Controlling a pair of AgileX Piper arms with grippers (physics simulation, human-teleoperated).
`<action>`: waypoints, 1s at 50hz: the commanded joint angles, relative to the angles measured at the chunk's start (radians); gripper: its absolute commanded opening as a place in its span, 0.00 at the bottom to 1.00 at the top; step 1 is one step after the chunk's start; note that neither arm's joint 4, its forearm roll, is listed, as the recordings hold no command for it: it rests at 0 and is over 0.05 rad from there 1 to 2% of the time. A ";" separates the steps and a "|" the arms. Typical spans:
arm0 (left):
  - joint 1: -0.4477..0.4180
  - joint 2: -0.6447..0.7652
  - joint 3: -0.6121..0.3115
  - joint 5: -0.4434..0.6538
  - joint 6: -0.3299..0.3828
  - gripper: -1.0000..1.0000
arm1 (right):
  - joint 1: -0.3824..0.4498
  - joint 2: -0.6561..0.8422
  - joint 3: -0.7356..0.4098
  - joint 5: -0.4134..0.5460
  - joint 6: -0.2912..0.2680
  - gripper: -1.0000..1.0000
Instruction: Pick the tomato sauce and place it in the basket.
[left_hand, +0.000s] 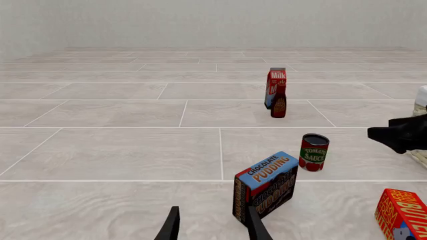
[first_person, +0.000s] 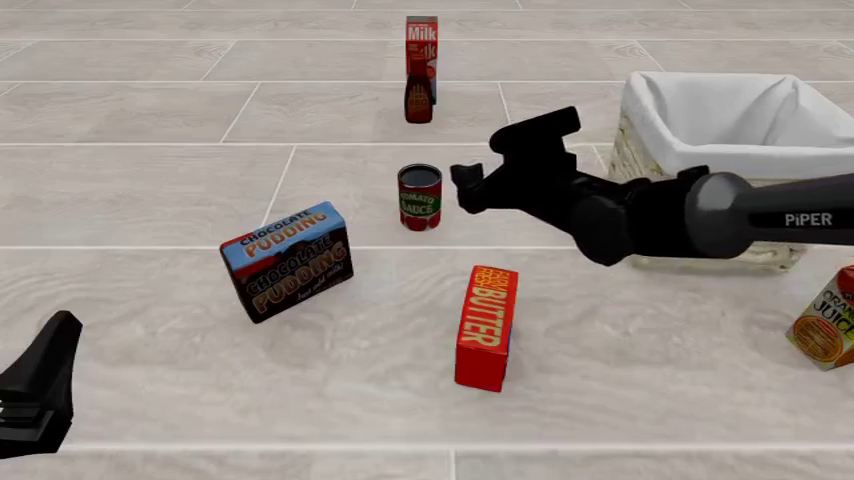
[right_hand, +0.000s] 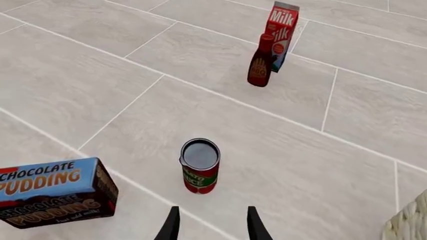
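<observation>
Right gripper (right_hand: 209, 224): jaws parted, nothing held, aimed at the tomato sauce (right_hand: 199, 166).
Risk: the upright can could be toppled by an off-centre approach.
Left gripper (left_hand: 212, 226): parted, idle.

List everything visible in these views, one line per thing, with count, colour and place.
tomato sauce: 1, red can with green-and-white label, upright mid-table, just ahead of the right gripper
basket: 1, cream wicker with white lining, right side
chocolate pudding box: 1, blue and dark brown, left of centre
butter box: 1, red with yellow lettering, upright near centre front
milk carton: 1, red and white, far centre
dark bottle: 1, dark brown with red label, in front of the milk carton
juice carton: 1, orange, right edge
left gripper: 1, black, open, low at front left
right gripper: 1, black, open, beside the can
</observation>
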 joint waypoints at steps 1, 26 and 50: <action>0.000 0.000 0.000 0.000 0.000 1.00 | 0.006 0.032 -0.021 -0.009 -0.013 1.00; 0.000 0.000 0.000 0.000 0.000 1.00 | 0.020 0.109 -0.067 -0.017 -0.013 1.00; 0.000 0.000 0.000 0.000 0.000 1.00 | 0.019 0.179 -0.108 -0.022 -0.016 1.00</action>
